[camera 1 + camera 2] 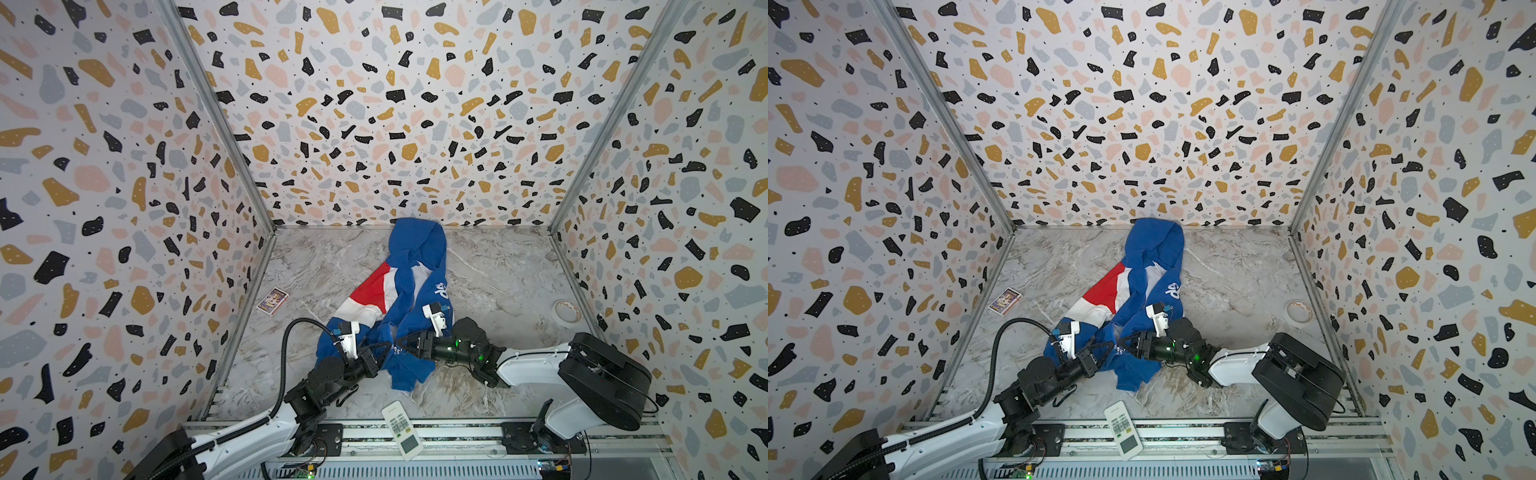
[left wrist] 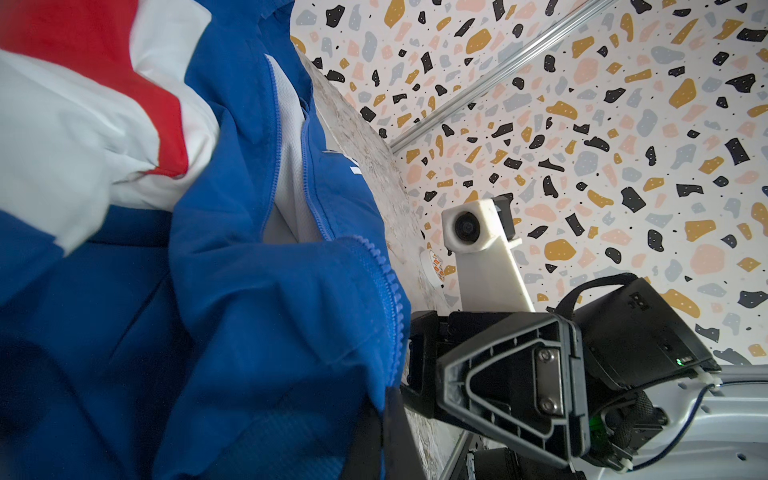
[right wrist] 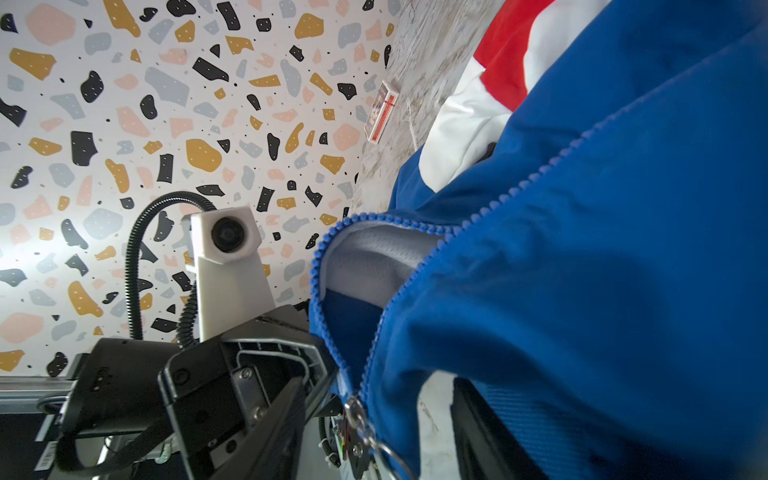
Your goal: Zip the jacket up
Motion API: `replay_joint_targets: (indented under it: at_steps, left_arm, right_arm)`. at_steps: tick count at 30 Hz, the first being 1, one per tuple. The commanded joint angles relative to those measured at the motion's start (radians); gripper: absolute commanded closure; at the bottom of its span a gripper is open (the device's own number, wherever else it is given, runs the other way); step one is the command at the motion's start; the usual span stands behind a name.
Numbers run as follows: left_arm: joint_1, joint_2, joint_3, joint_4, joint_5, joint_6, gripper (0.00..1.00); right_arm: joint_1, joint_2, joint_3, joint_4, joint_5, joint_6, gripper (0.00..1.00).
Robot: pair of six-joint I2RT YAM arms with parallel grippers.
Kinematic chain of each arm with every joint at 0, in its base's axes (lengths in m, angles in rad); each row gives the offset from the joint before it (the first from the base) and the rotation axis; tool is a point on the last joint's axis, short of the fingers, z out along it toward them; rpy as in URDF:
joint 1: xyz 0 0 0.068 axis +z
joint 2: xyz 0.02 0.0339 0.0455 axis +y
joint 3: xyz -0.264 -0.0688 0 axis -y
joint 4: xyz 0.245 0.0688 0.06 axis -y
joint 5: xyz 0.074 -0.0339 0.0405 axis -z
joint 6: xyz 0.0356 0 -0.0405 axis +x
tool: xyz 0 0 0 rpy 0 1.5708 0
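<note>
Unzipped jacket [image 1: 415, 249] on table [image 1: 498, 270], left jaws clamped on it

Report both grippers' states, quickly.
Left gripper: shut on the jacket hem.
Right gripper: at the jacket's zipper edge; open or shut cannot be told.

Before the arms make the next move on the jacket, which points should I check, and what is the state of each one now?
1. Left gripper shut on the jacket beside the slider: ok.
2. Slider sitting where both teeth rows meet: ok.
3. Right gripper gripping the slider: cannot tell.
4. Zipper teeth rows straight: not ok, they curve apart over crumpled fabric.
5. Remote control, card box and tape roll apart from the jacket: ok.
</note>
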Motion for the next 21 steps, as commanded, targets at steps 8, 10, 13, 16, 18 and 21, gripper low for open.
replay_joint_targets:
  at_steps: [8,10,13,16,18,21]
  left_arm:
    - [-0.003,0.001,-0.102,0.019,-0.002,0.007,1.00]
    - [-0.003,0.005,-0.098,0.018,-0.004,0.012,1.00]
    - [-0.003,0.014,-0.093,0.015,-0.004,0.018,1.00]
    - [-0.003,0.027,-0.086,0.016,-0.002,0.024,1.00]
    - [-0.004,0.036,-0.084,0.023,0.002,0.026,1.00]
    - [-0.005,0.049,-0.083,0.034,0.007,0.024,1.00]
  right_arm:
    - [-0.003,0.035,0.026,0.114,-0.055,0.011,0.73]
    - [-0.002,0.041,0.024,0.130,-0.062,0.015,0.78]
    - [-0.004,0.047,0.017,0.161,-0.071,0.027,0.85]
    - [-0.006,0.047,0.013,0.179,-0.076,0.032,0.93]
    - [-0.007,0.045,0.011,0.188,-0.074,0.036,1.00]
    - [-0.010,0.049,0.005,0.214,-0.070,0.046,1.00]
